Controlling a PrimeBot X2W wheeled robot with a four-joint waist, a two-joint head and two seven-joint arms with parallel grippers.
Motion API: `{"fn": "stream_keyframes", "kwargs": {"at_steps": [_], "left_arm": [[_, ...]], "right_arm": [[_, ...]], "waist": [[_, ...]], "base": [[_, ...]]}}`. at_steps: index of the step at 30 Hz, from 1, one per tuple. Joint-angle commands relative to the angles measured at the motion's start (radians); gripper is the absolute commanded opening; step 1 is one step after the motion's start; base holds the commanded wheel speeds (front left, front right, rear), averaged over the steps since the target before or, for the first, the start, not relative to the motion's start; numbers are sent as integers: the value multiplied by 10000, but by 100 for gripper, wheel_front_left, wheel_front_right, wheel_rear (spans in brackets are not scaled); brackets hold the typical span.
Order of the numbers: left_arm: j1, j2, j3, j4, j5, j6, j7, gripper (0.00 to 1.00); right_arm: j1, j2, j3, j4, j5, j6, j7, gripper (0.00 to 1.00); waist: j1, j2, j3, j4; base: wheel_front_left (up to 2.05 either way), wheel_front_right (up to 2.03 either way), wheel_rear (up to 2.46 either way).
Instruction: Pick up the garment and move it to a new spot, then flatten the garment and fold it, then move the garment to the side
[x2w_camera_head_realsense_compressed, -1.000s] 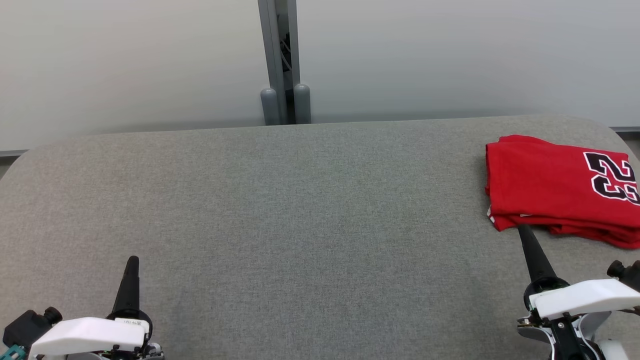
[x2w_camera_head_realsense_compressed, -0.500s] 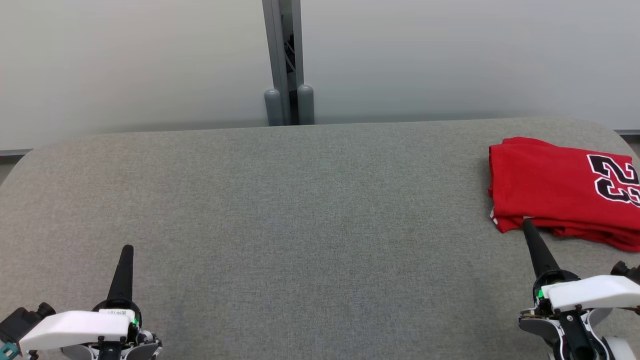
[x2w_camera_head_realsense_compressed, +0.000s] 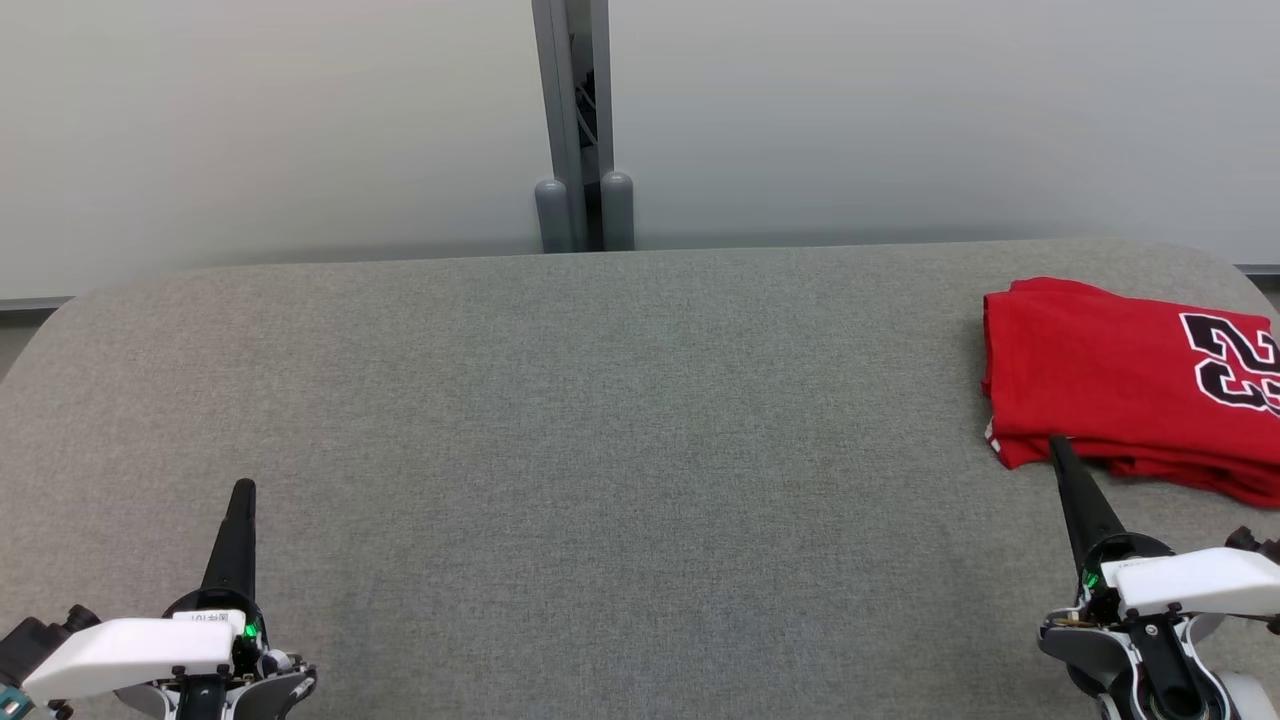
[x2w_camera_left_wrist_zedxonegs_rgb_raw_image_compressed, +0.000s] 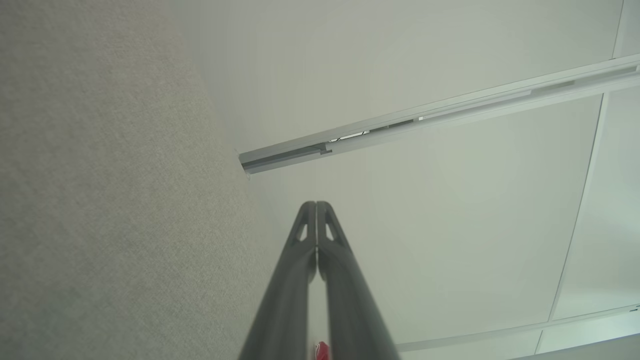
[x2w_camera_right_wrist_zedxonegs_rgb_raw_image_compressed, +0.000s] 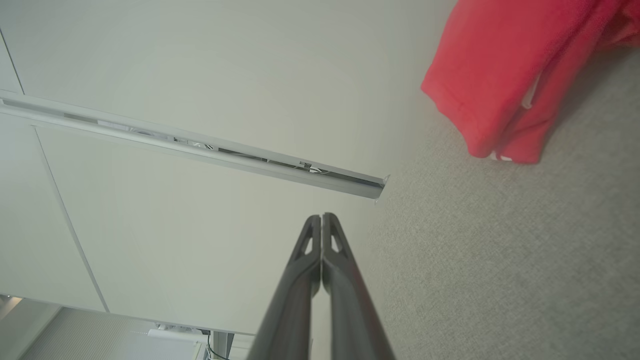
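The garment (x2w_camera_head_realsense_compressed: 1120, 380) is a red jersey with a black and white number, folded into a stack at the table's far right; in the right wrist view the garment (x2w_camera_right_wrist_zedxonegs_rgb_raw_image_compressed: 500, 80) fills the upper right corner. My right gripper (x2w_camera_head_realsense_compressed: 1058, 446) is shut and empty, its tip just in front of the garment's near left corner. The right gripper (x2w_camera_right_wrist_zedxonegs_rgb_raw_image_compressed: 321, 217) shows its two fingers pressed together. At the lower left my left gripper (x2w_camera_head_realsense_compressed: 243, 488) is shut and empty, well away from the garment. In the left wrist view the left gripper (x2w_camera_left_wrist_zedxonegs_rgb_raw_image_compressed: 316, 205) has its fingers closed together.
A grey fabric-covered table (x2w_camera_head_realsense_compressed: 600, 420) with rounded corners spans the view. Behind it stand pale wall panels and a grey vertical post (x2w_camera_head_realsense_compressed: 578, 120) with two grey caps at its foot.
The head camera has shifted slightly, so the whole scene sits a little further right and lower. Both grippers have hardly moved. The garment lies as before.
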Motion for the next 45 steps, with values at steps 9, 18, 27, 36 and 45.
{"fn": "stream_keyframes", "kwargs": {"at_steps": [9, 18, 27, 36, 45], "left_arm": [[-338, -79, 293, 95, -587, -255, 219, 0], [-498, -251, 615, 264, -1299, -555, 510, 0], [-539, -336, 752, 331, -1616, -661, 627, 0], [-542, -348, 775, 330, -1589, -661, 645, 0], [-546, -362, 799, 330, -1565, -661, 670, 0]], "right_arm": [[-217, -87, -95, 82, 834, 4, 126, 0], [-326, -89, -166, 249, 1871, 4, 284, 0], [-359, -87, -204, 309, 2300, 4, 350, 0], [-345, -75, -215, 308, 2284, 4, 357, 0], [-345, -64, -228, 309, 2267, 4, 372, 0]], "waist": [[0, -1, -19, 44], [0, -1, -50, 116], [0, -1, -66, 152], [0, -1, -66, 152], [0, -1, -66, 152]], "base": [[0, 0, 0], [0, 0, 0], [0, 0, 0], [0, 0, 0], [0, 0, 0]]}}
